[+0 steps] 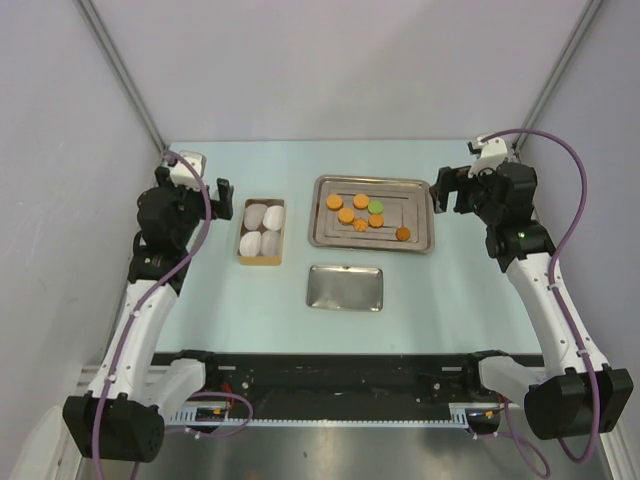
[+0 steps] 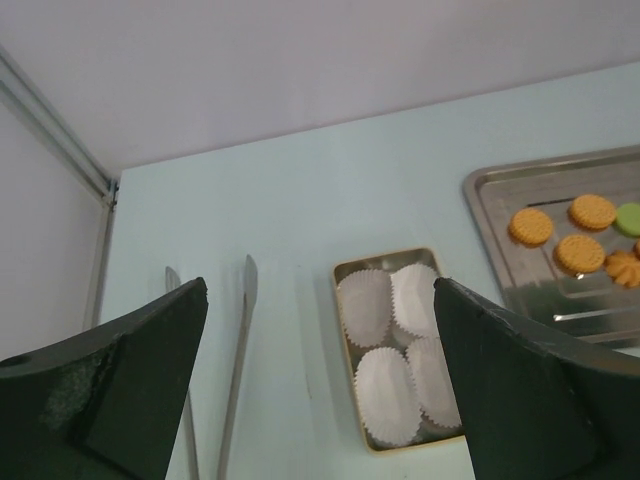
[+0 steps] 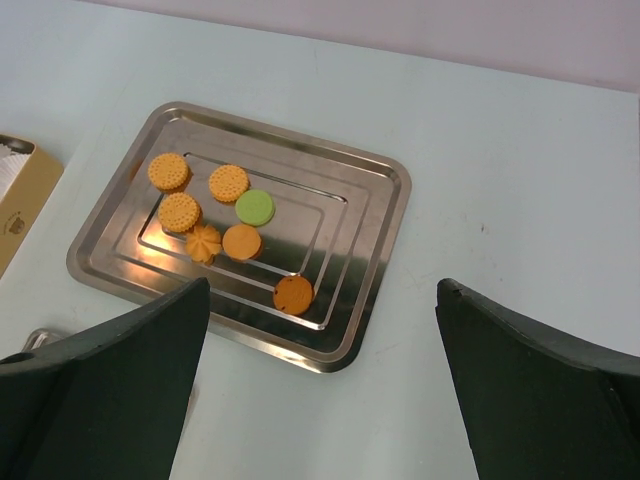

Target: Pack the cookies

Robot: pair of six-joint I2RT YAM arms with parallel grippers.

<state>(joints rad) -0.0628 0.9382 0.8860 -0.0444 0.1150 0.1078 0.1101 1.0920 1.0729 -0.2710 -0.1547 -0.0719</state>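
Left pincer (image 2: 320, 286), right pincer (image 3: 322, 288) spread wide, cookies (image 3: 242, 241) flat, diagonal cluster on tray (image 3: 352, 228)

My two arms (image 1: 548, 300) are white with black joints, purple cables (image 1: 583, 195) looping along, and dark wedge-shaped fingers (image 2: 130, 400).

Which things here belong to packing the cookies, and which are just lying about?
Job: cookies; large steel tray under them; paper cups in a cardboard box; tongs.
Probably lying about: small empty steel tray.
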